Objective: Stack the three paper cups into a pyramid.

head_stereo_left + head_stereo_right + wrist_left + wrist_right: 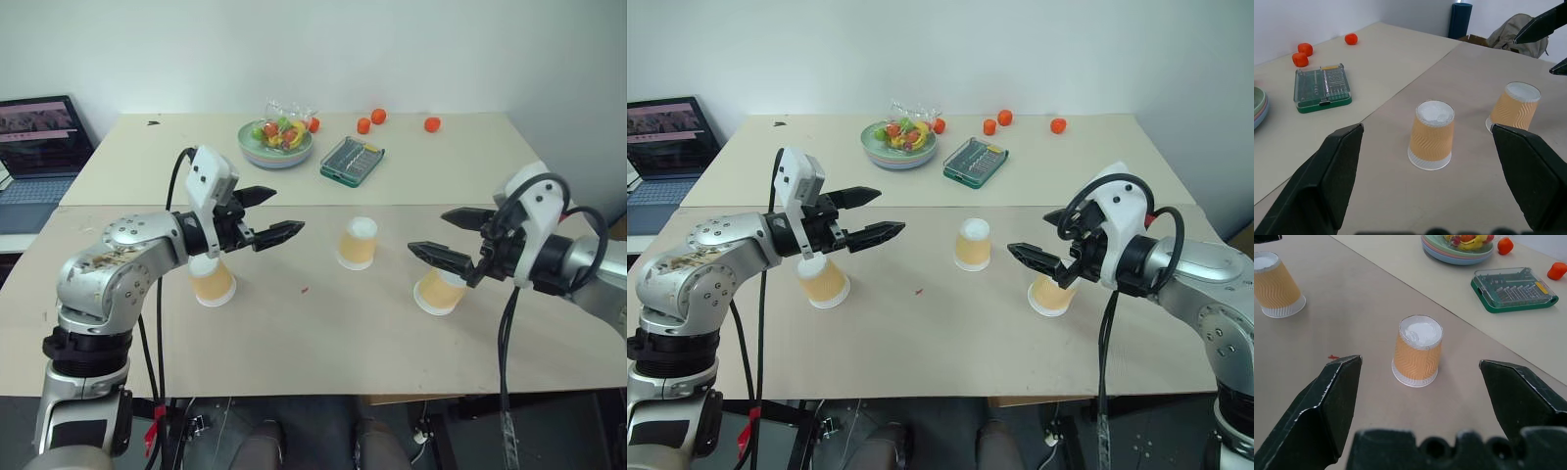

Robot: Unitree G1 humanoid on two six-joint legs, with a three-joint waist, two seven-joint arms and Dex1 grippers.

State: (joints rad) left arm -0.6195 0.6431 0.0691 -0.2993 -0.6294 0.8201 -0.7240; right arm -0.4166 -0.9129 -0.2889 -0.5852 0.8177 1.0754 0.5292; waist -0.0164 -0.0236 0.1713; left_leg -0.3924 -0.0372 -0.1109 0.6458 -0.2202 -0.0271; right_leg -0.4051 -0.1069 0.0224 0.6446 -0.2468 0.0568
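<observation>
Three orange-tan paper cups stand upside down and apart on the table. The left cup (213,282) sits just below my left gripper (275,212), which hovers open and holds nothing. The middle cup (358,242) stands alone between both arms, also seen as the nearer cup (1432,135) and centred cup (1417,350) in the wrist views. The right cup (440,292) is partly hidden under my right gripper (441,233), whose fingers are spread open and empty above it.
At the back of the table are a plate of fruit (275,141), a green-based clear box (352,162) and four small orange fruits (378,117). A laptop (39,135) sits at the far left. A small red speck (305,290) lies on the table.
</observation>
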